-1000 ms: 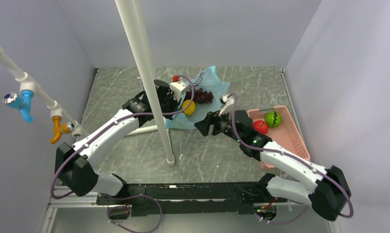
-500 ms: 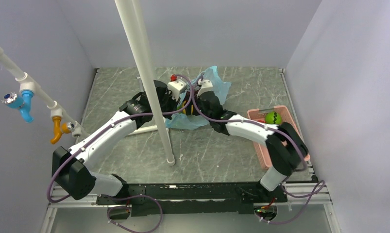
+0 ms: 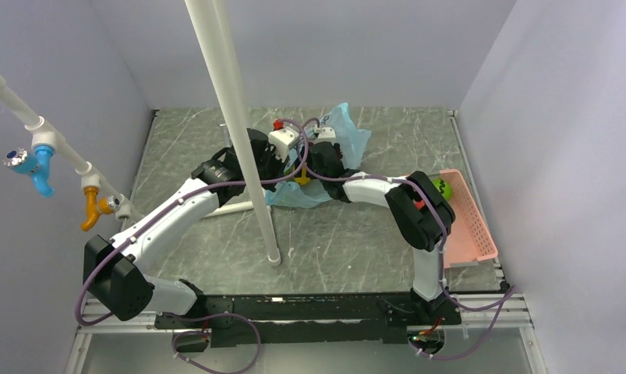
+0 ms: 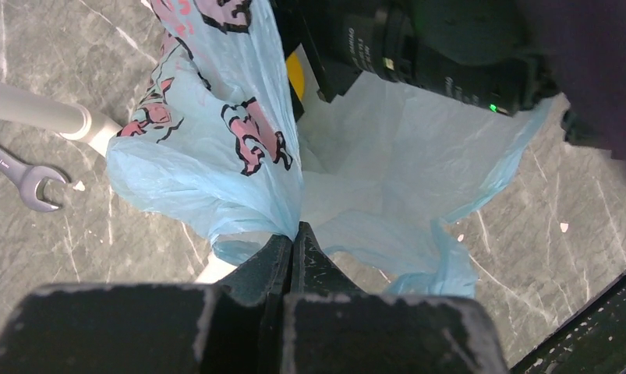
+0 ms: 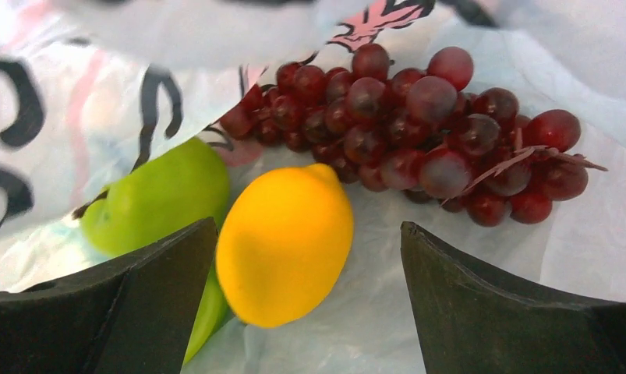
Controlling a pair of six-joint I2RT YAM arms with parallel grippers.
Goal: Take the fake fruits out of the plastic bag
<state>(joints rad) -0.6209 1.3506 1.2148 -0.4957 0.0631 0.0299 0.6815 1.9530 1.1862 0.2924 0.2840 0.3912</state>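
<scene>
My left arm (image 3: 177, 214) and right arm (image 3: 372, 189) both reach to the plastic bag (image 3: 350, 142) at the back of the tabletop (image 3: 333, 234); I glimpse a yellow fruit (image 3: 302, 178) between them, and a green fruit (image 3: 443, 186) sits in the pink tray (image 3: 473, 226)

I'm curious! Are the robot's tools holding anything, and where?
Left tool pinches the thin light-blue plastic bag by its edge. Right tool, open around the yellow plastic lemon, holds nothing.

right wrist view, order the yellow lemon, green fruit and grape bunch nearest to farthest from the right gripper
1. yellow lemon: nearest, between the open fingers of the right gripper.
2. green fruit: beside the lemon, partly hidden behind one finger.
3. grape bunch: farthest, beyond the lemon, deeper in the plastic bag.
</scene>
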